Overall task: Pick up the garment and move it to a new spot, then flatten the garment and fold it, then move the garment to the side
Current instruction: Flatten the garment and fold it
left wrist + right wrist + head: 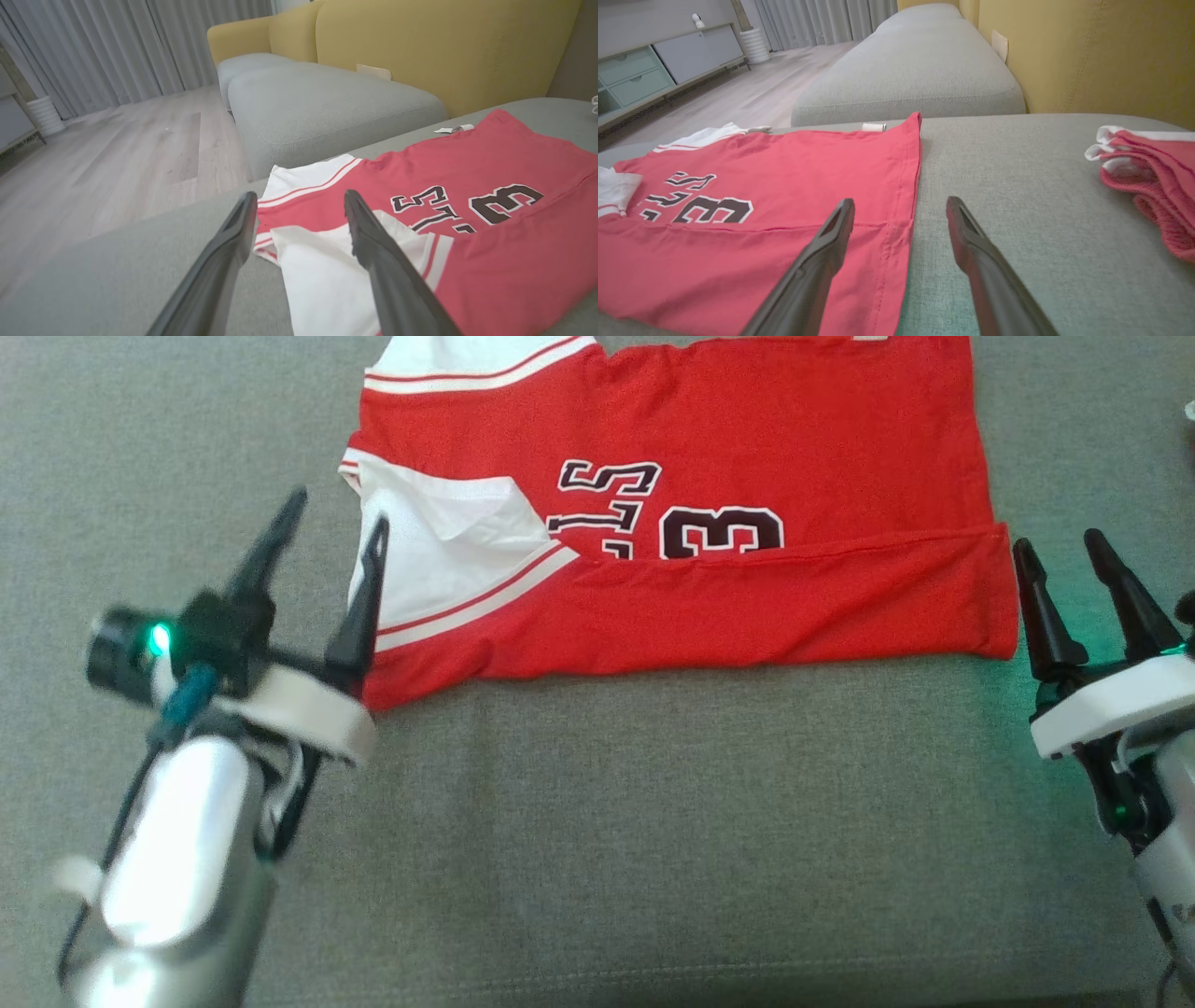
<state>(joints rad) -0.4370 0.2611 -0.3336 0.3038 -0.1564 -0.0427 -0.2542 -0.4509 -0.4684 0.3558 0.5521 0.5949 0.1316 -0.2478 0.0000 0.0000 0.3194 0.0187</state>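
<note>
A red garment [709, 439] with white sleeves and dark numbers lies flat on the grey cushion [653, 821], its near long edge folded up over the numbers. The garment [490, 186] also fills the right of the left wrist view, and the garment [775, 186] spreads across the left of the right wrist view. My left gripper [336, 527] is open at the garment's left end, over the white sleeve, holding nothing. At the garment's right edge my right gripper [1060, 549] is open and empty. The left gripper [300, 203] hovers just above the cloth, and the right gripper is beside it.
A second red and white cloth [1153, 177] lies bunched on the cushion to my right. A yellow sofa back [444, 42] rises behind, with another grey seat cushion [327, 102] beyond. Wooden floor [117, 154] and grey curtains lie to the left.
</note>
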